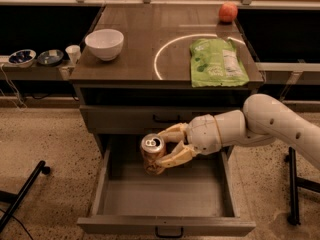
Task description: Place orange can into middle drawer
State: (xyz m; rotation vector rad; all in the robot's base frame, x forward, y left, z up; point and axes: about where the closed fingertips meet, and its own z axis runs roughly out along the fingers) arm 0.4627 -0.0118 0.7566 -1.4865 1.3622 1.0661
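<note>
The orange can [152, 155], mottled orange-brown with a silver pull-tab top, stands upright in my gripper [164, 146]. The cream fingers [174, 132] are shut around its right side. The gripper holds the can inside the open middle drawer [107, 184], over the part just left of the centre of its bare grey floor. I cannot tell whether the can touches the floor. My white arm [280, 126] reaches in from the right.
On the cabinet top [140, 39] are a white bowl [104, 43], a green bag [217, 61] and an orange-red fruit [228, 12]. A shallower shut drawer front [135, 118] lies above. Small bowls and a cup [73, 53] stand on a shelf at left. Black stand legs flank the cabinet.
</note>
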